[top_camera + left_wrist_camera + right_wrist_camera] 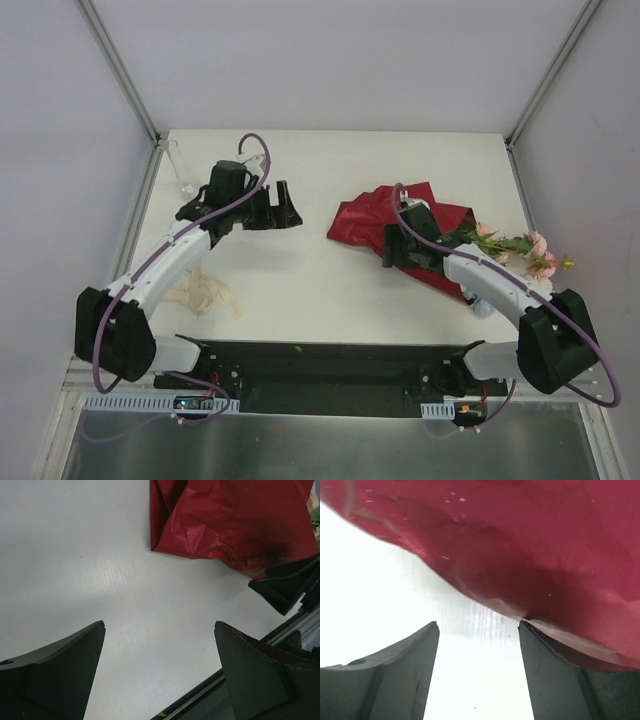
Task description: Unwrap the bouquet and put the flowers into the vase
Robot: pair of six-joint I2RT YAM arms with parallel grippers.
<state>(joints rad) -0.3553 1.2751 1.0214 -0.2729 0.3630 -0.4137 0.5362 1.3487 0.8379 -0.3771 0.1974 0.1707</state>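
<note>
**Top view**
1. Left claw: I read it as spread, with nothing between the fingers and bare table beneath
2. Vase: upright, close beside this claw's wrist
3. Ribbon: cream, in a loose heap beside the left arm, well back from the claw
4. Paper: dark red and crumpled, ahead of the left claw's tips with a gap between; the right claw sits at its near edge
5. Flowers: lying on the table behind the right claw, beside its arm, well apart from the vase

**Left wrist view**

6. Left claw: fingers wide apart, holding nothing; paper ahead and to the right, not touching; one of the right claw's fingers is by the paper's edge

**Right wrist view**

7. Right claw: I see its fingers apart with white table in the gap and nothing pinched; paper fills the view ahead, its edge lying on the right-hand fingertip
</note>
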